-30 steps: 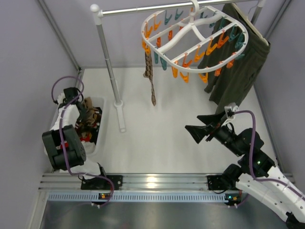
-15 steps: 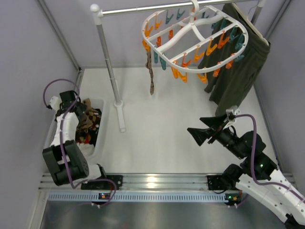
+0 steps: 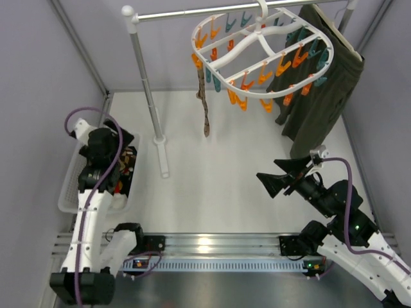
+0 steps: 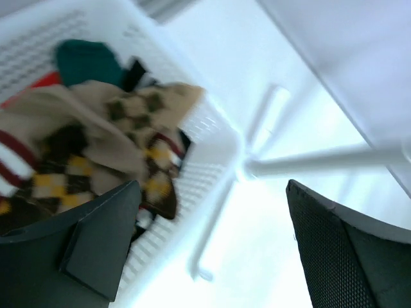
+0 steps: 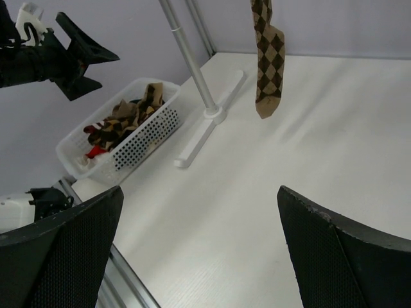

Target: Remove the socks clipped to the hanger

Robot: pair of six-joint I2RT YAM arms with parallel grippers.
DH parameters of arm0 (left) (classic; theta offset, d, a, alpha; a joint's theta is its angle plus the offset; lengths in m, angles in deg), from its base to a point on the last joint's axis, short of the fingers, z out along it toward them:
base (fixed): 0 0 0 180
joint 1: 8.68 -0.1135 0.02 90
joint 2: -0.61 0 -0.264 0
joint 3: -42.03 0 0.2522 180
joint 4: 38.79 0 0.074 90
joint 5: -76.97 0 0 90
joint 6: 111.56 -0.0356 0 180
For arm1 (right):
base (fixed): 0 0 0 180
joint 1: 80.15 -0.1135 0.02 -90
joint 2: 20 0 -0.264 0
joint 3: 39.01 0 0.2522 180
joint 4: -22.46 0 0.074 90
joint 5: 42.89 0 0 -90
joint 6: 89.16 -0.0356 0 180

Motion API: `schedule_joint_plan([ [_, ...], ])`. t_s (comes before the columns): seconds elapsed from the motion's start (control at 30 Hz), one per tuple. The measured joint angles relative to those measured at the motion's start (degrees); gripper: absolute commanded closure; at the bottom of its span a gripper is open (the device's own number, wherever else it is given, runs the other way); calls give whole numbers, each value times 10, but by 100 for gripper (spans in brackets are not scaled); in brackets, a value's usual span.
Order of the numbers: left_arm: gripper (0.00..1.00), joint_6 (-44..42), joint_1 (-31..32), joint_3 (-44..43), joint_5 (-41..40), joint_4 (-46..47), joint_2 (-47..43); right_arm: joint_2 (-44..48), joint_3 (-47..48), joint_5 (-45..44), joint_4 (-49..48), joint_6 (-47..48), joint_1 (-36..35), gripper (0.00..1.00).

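Observation:
The white oval hanger with orange and teal clips hangs from the rail. One brown argyle sock is clipped at its left side, its toe dangling over the table. Several other socks lie heaped in the white basket, argyle and red‑white striped ones among them. My left gripper hovers over the basket's far end, open and holding nothing. Near the table's right side my right gripper stands open and holds nothing, pointing toward the hanging sock.
The white rail stand's post and floor foot stand between the basket and the hanging sock. A dark olive garment hangs at the back right. Grey walls close in both sides.
My left gripper has gone from shut to wide open over the basket, and its arm has swung up and toward the basket's far end. The hanger and sock sway slightly.

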Motion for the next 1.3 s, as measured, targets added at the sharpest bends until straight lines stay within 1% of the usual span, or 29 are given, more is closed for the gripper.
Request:
schedule_joint_plan([
  [0.03,1,2,40,0,-11,0,-12,3,0,-4,2,0,0,1],
  [0.1,2,2,157,-1,-50,5,-19,7,0,-9,9,1,0,0],
  [0.17,2,-3,293,-7,-100,17,7,9,1,-14,19,3,0,1],
  [0.2,1,-12,368,-11,-130,28,33,11,1,-17,24,4,0,1],
  [0.23,1,-24,429,-17,-156,49,61,14,1,-20,30,5,0,1],
  [0.3,2,-63,525,-24,-184,102,133,22,3,-23,47,6,0,1],
  [0.37,1,-98,570,-25,-186,154,196,32,5,-26,55,6,0,1],
  [0.47,2,-158,581,-30,-190,230,291,48,12,-28,66,6,0,1],
  [0.57,2,-208,569,-57,-190,291,372,55,19,-29,73,6,0,1],
  [0.63,2,-233,551,-78,-176,330,414,55,23,-29,74,6,0,1],
  [0.87,7,-300,464,-140,-125,438,497,51,24,-29,71,11,0,1],
  [0.97,14,-319,445,-190,-111,460,541,35,24,-28,66,14,0,1],
  [1.0,19,-326,440,-206,-105,466,555,25,24,-28,66,15,0,1],
  [1.07,47,-335,435,-232,-100,475,578,10,24,-24,65,15,0,1],
  [1.1,64,-340,433,-239,-98,481,586,4,24,-22,65,15,0,1],
  [1.13,74,-340,431,-241,-97,483,591,-2,24,-17,65,15,0,1],
  [1.17,90,-340,430,-240,-97,484,592,-4,24,-13,65,14,0,1],
  [1.2,96,-340,430,-236,-101,486,592,-5,24,-9,65,14,0,1],
  [1.23,100,-337,431,-229,-108,489,591,-4,25,-6,65,14,0,1],
  [1.3,100,-331,438,-208,-136,493,582,-1,35,0,65,12,0,0],
])
